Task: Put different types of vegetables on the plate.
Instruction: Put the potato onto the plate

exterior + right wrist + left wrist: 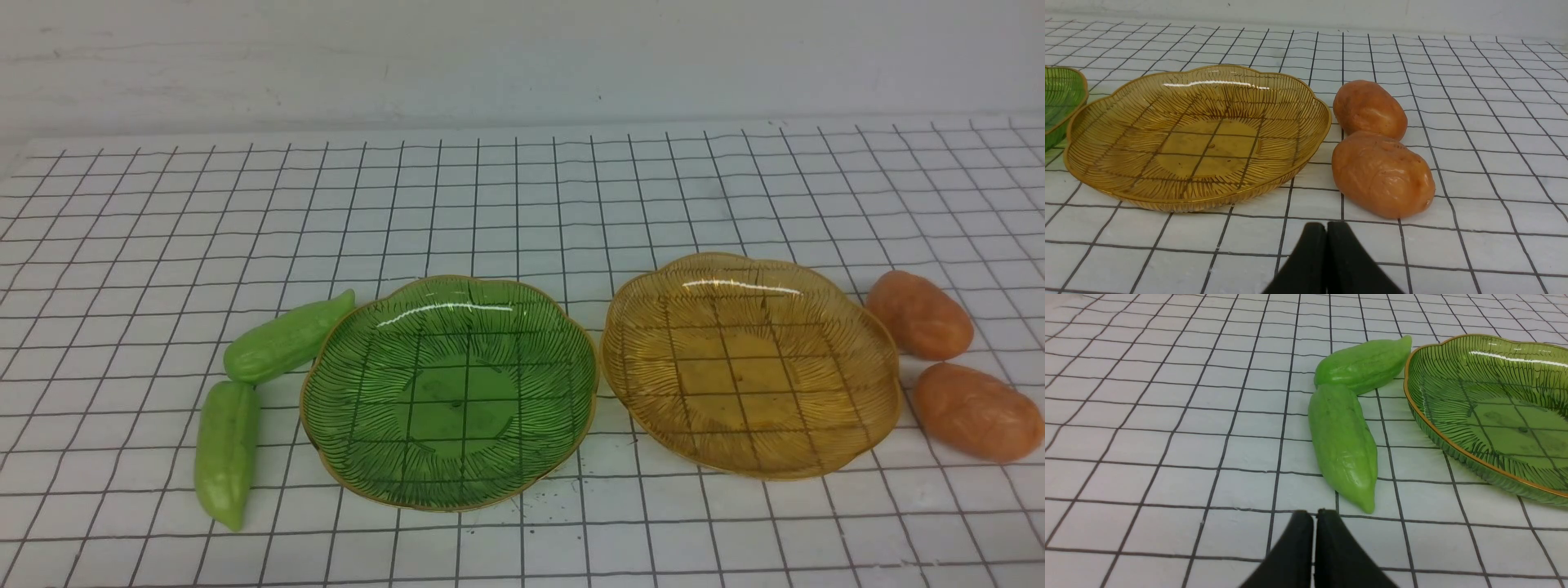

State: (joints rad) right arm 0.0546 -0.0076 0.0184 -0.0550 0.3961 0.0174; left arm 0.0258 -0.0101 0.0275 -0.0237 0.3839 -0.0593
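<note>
My left hand (1314, 517) has its black fingers pressed together, pinching nothing, above the bench (522, 188), which carries a white cover ruled in a black grid. Straight ahead of it lies the near cucumber (1345, 445), its pointed end toward the fingertips, with only bare grid between them. Its other end touches the far cucumber (1361, 366). That one lies slantwise with its tip just beside the gold rim of the green glass plate (1457, 400); I cannot tell whether tip and rim touch. My right hand (1326, 226) is pressed together too, holding nothing. It faces the near potato (1382, 175), with the far potato (1370, 108) right behind it; whether those two touch I cannot tell. Both potatoes sit just beside the amber glass plate (1126, 163), on its right. In the front view the two scalloped plates sit side by side mid-bench, rims almost meeting, green on the left and amber on the right. All four vegetables lie on the bench outside the plates, cucumbers at the far left, potatoes at the far right. A pale wall (522, 57) closes off the back.
</note>
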